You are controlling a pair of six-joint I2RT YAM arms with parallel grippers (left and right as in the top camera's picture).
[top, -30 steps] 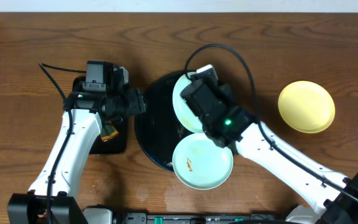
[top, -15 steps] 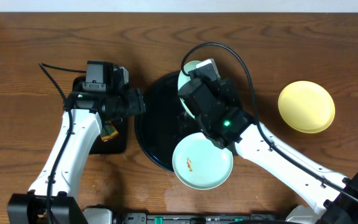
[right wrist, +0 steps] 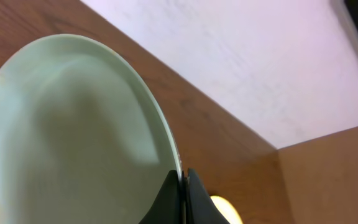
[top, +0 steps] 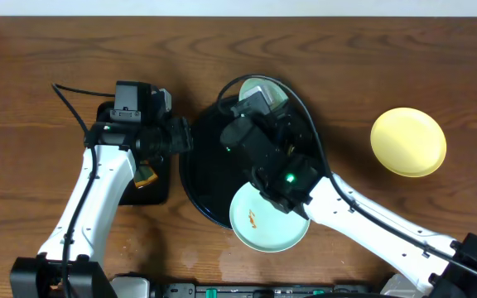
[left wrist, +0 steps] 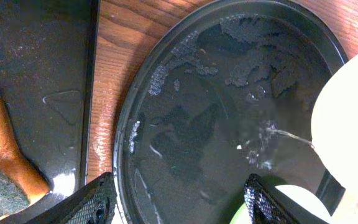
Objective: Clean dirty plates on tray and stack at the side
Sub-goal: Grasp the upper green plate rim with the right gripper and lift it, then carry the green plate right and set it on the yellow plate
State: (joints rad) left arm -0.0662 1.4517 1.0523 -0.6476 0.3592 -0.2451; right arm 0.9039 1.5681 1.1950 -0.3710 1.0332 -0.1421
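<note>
Mint-green plate (right wrist: 73, 137), rim pinched between closed fingers of right gripper (right wrist: 184, 180), newly tipped on edge over 12 o'clock of tray (top: 201, 170). Probably draining before stacking by yellow plate (top: 408, 142) at 3 o'clock. Left gripper (left wrist: 182, 202) spread, empty, at 9 o'clock. Smeared plate (top: 272, 217) waiting at 6 o'clock.

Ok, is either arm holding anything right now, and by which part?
The right fingers are shut on the rim of a mint-green plate. The left fingers stand open above the tray, holding nothing.
</note>
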